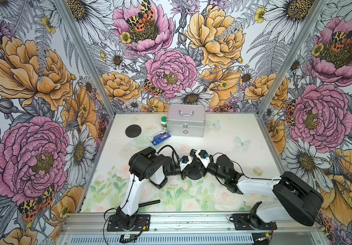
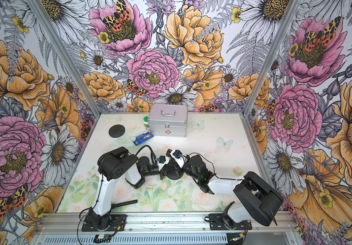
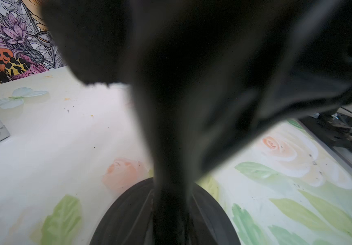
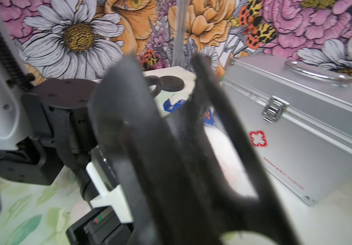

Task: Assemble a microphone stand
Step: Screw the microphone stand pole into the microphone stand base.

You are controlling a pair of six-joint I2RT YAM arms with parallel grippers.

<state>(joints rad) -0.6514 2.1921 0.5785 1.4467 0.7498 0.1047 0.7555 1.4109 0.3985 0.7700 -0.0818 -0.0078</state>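
Case: closed silver aluminium box point(image 1: 185, 118) with a chrome handle, a latch and a red cross mark, at the back of the table.
Bottle: small white bottle with a green cap point(image 1: 163, 123), upright, just beside one end of the case.
Packet: blue and white packet point(image 1: 159, 137), flat, in front of the bottle.
Table: pale top point(image 1: 224, 135) printed with roses, leaves and butterflies.
Walls: paper point(image 1: 33, 84) with pink and orange flowers, daisies and moths.
Rail: aluminium point(image 1: 192, 220), along the front edge.
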